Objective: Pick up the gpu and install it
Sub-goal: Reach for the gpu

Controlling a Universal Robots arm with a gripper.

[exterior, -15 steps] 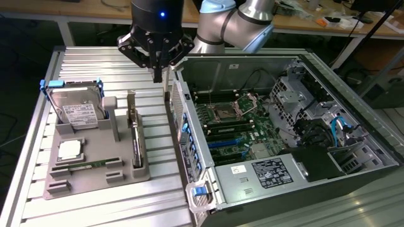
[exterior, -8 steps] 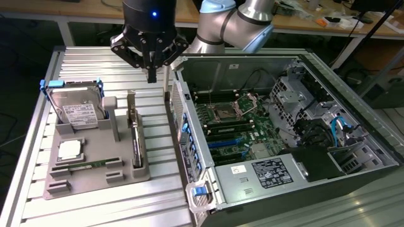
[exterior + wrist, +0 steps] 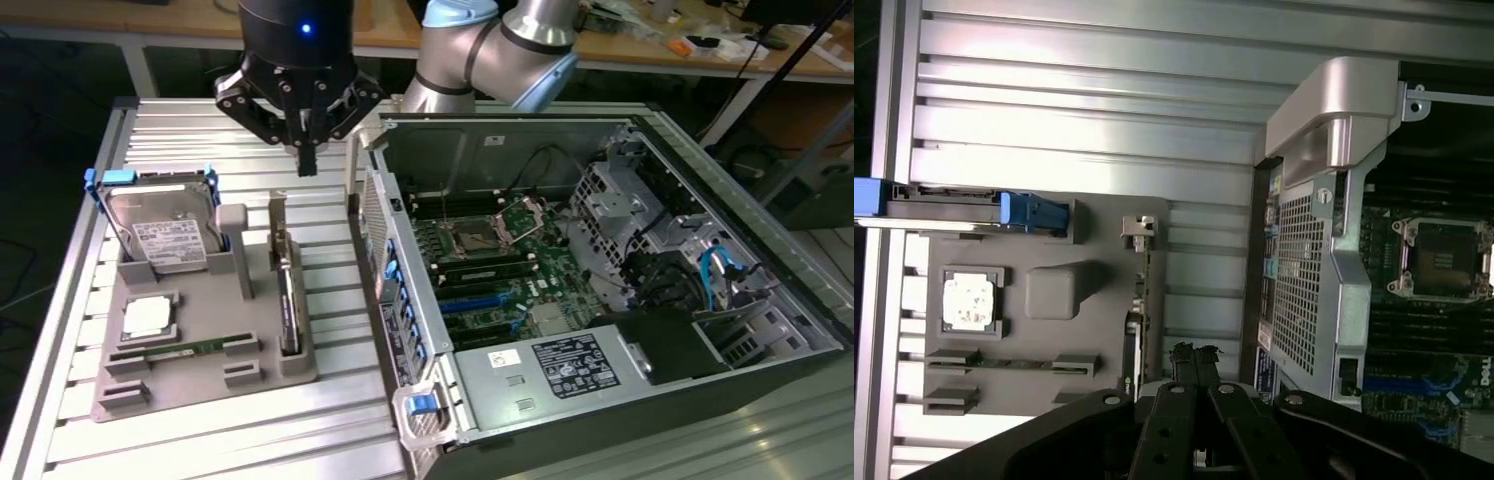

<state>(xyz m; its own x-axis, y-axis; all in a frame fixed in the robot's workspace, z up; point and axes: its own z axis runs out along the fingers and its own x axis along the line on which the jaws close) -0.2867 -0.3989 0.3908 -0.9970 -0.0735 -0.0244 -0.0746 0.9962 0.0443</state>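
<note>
Your gripper [image 3: 307, 160] hangs above the slatted aluminium table [image 3: 200, 440], fingers clenched together with nothing between them. The gpu [image 3: 284, 295] stands on edge in its slot of the grey holder tray [image 3: 187, 372] — below the gripper, untouched, its metal bracket at one end. Beyond the card from the tool, the same tray carries the hard drive [image 3: 160, 240] in its blue frame, the processor chip [image 3: 147, 317] and the memory stick [image 3: 187, 350]. The open computer case [image 3: 601, 300] lies on the gripper's other side — motherboard [image 3: 481, 290] exposed.
</note>
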